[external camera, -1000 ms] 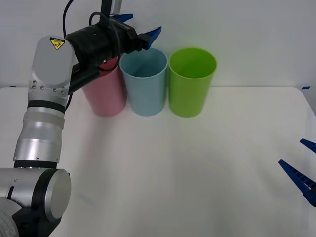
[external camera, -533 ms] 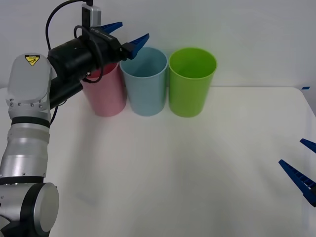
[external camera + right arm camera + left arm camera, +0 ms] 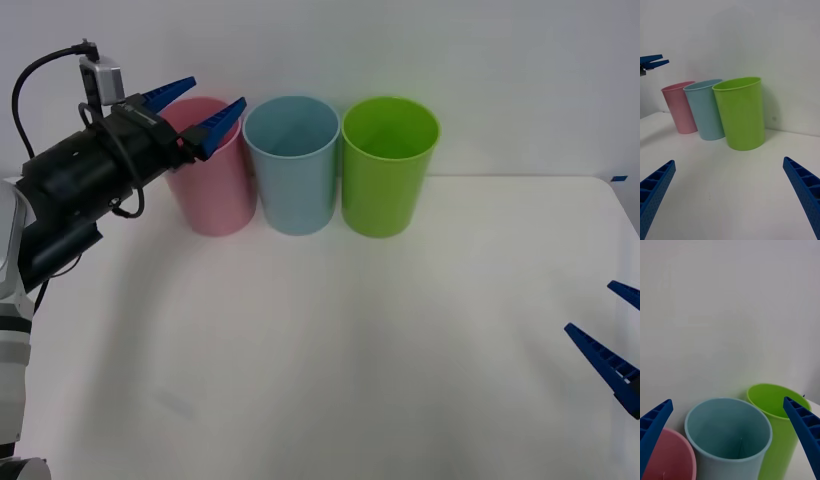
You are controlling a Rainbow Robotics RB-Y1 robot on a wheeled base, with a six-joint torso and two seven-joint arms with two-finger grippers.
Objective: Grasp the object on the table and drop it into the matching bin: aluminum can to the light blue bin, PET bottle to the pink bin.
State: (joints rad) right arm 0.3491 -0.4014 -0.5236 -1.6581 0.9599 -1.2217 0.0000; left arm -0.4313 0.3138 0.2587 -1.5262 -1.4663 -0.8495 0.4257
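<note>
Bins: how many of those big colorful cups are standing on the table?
3, in a row at the back of the table: the pink bin on the left, the light blue bin in the middle, a lime green bin on the right. None looks hidden.

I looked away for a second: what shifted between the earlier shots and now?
The left gripper, open and empty throughout, swung from above the light blue bin back toward the robot's left and now hangs by the pink bin. The bins and the right gripper, open at the table's right edge, stayed put.
</note>
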